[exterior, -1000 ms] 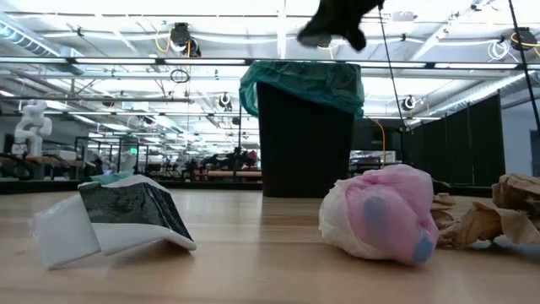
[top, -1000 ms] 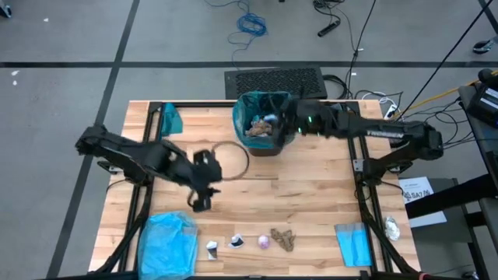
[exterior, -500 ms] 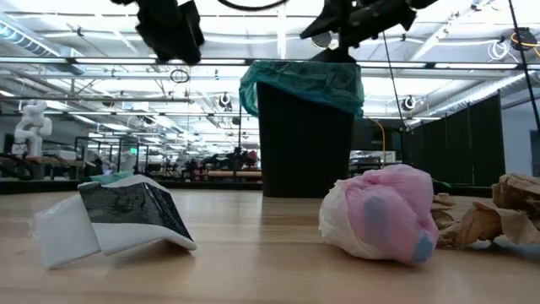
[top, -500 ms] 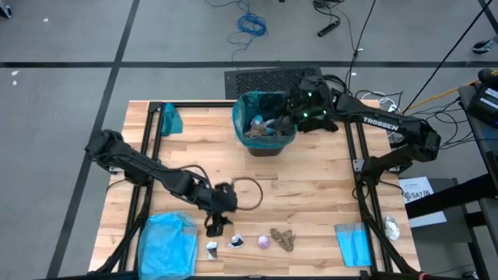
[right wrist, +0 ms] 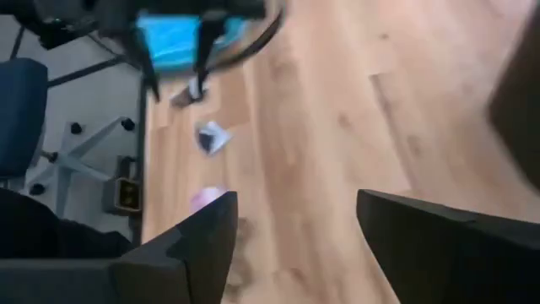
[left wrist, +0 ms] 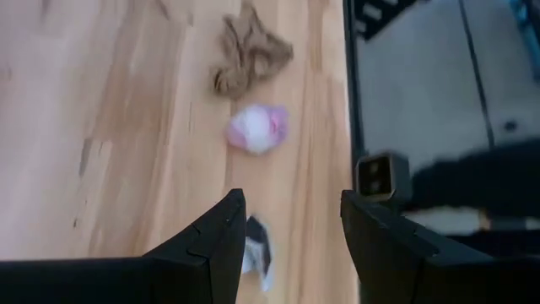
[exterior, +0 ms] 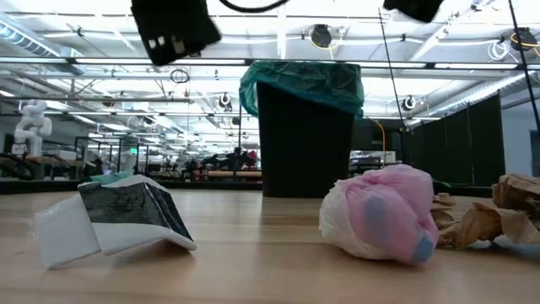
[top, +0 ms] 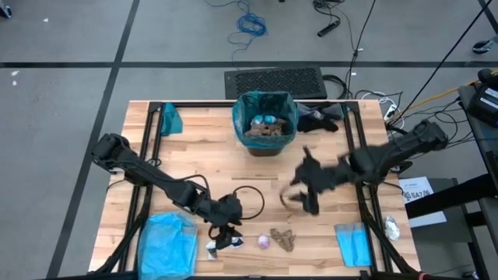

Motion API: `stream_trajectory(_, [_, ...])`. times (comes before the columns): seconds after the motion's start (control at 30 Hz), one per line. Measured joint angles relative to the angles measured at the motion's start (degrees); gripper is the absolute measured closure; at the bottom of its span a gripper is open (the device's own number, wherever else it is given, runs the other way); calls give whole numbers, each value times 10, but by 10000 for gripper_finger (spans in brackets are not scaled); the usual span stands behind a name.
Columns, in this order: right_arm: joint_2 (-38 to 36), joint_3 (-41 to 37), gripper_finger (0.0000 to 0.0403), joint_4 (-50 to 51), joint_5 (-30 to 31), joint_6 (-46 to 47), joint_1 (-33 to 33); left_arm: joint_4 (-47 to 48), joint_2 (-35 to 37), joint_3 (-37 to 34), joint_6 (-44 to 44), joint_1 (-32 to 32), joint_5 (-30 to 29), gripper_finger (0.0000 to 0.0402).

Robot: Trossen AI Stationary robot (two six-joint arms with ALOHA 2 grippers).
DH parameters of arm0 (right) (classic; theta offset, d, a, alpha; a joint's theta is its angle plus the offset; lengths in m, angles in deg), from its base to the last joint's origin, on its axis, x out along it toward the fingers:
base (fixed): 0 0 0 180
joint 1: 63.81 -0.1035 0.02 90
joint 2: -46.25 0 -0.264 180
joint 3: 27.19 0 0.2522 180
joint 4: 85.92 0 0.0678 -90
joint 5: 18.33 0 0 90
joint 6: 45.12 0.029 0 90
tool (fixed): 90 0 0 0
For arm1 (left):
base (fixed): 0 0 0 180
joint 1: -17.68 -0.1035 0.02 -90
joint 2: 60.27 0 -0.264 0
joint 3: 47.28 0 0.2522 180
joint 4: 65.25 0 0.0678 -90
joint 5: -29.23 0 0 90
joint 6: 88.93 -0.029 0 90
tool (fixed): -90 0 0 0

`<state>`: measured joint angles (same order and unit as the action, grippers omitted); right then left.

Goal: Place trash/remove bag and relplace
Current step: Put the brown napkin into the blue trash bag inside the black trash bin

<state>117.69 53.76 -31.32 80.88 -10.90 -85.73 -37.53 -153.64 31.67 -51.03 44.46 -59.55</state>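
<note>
Trash is seen in two places: some scraps lie inside the black bin (top: 265, 132), which is lined with the teal-green bag (top: 243, 117) and stands at the far middle of the table (top: 327, 225), while others are spread along the near edge. In that near row a white-and-dark wrapper (top: 230, 242), a pink-and-white wad (top: 264, 242) and a crumpled brown paper (top: 283, 240) are lined up side by side. The left gripper (top: 224, 233) is held well above the white-and-dark wrapper, its fingers (left wrist: 211, 245) spread apart with nothing clasped between them. The right gripper (top: 305, 194) is blurred over the bare wood between the bin and the near row; its fingers (right wrist: 190, 245) are parted and empty. A paler sky-blue plastic bag (top: 167, 243) is laid at the near left corner.
</note>
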Motion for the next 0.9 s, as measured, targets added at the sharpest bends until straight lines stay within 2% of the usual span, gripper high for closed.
stream_trajectory(0.13, [21,-42,184,-23,56,73,-95,-22,1,0,64,15,-42,213])
stream_trajectory(0.33, [77,-145,186,-193,61,170,-176,-62,1,0,101,36,-87,213])
stream_trajectory(0.47, [142,-178,186,-282,56,209,-191,-62,1,6,116,40,-103,213])
stream_trajectory(0.63, [239,-180,186,-373,38,214,-193,-61,1,11,118,41,-109,213])
stream_trajectory(0.77, [310,-178,187,-393,24,259,-190,-60,1,11,123,41,-110,213])
stream_trajectory(0.83, [325,-177,200,-403,31,295,-190,-59,1,11,124,42,-110,213])
stream_trajectory(0.9, [323,-176,239,-411,46,309,-189,-59,1,11,124,45,-110,213])
